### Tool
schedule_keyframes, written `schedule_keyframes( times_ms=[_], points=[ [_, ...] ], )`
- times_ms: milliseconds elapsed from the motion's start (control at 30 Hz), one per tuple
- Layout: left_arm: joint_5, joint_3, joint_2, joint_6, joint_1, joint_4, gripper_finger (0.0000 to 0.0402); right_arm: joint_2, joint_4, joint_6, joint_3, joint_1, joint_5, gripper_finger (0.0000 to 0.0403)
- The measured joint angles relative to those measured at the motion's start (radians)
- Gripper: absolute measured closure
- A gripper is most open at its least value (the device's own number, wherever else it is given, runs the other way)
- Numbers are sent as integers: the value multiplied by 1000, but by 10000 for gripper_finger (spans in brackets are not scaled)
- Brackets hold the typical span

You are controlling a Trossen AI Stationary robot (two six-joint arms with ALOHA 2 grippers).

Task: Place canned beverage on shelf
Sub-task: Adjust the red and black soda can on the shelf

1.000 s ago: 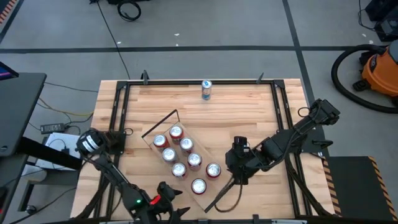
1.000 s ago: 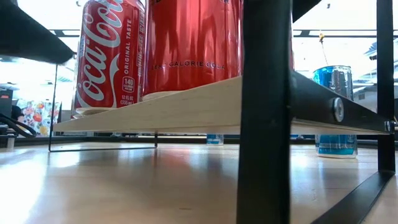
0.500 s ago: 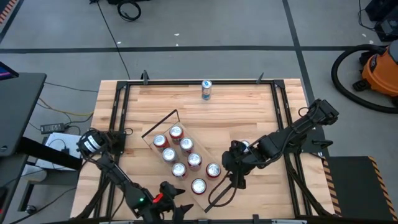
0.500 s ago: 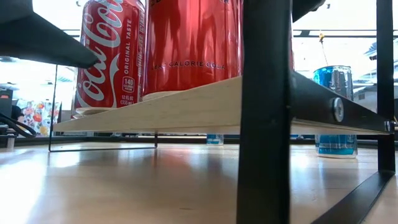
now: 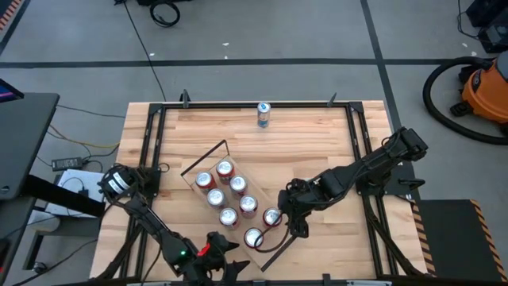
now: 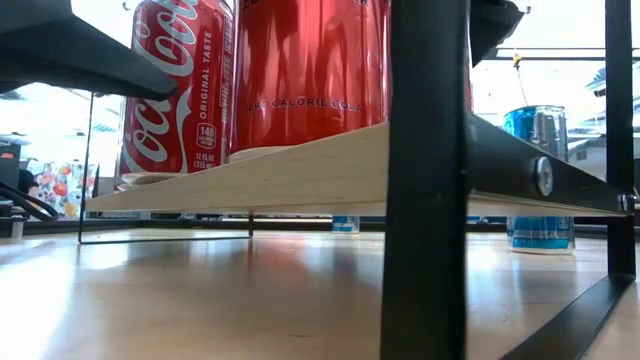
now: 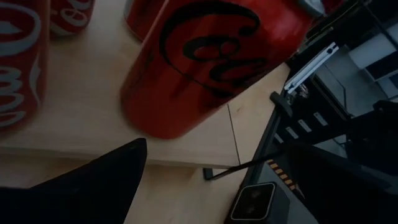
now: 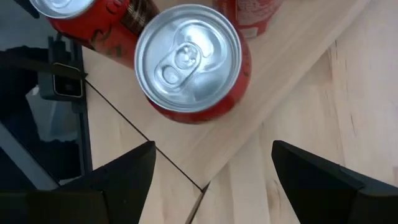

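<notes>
Shelf (image 5: 208,164) is seen lying diagonally on the slatted wooden table (image 5: 309,151), black rod at each short end. Eight red cans are stood on it in two rows; the can at the near right corner (image 5: 271,217) is just beside the right gripper (image 5: 287,216). In the right wrist view that can (image 8: 189,62) is seen from above, silver top with tab, standing on the plank edge; the two dark fingers (image 8: 118,174) are spread apart, nothing held between them, can not touched. Left gripper (image 5: 216,246) is parked at the near table edge, just beside the shelf's near end, jaws fully apart and empty; a red can (image 7: 211,56) fills its wrist view. A blue can (image 5: 263,114) is stood alone near the far table edge, well apart from the shelf.
</notes>
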Motion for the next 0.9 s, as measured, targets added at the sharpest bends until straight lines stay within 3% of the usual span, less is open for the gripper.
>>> schedule_keyframes(
  times_ms=[300,900],
  points=[
    [7,0,0,26,0,-4,4,1,54,-41,-38,-14,-4,72],
    [9,0,0,38,11,-4,4,0,364,23,-228,-23,-43,72]
  ],
)
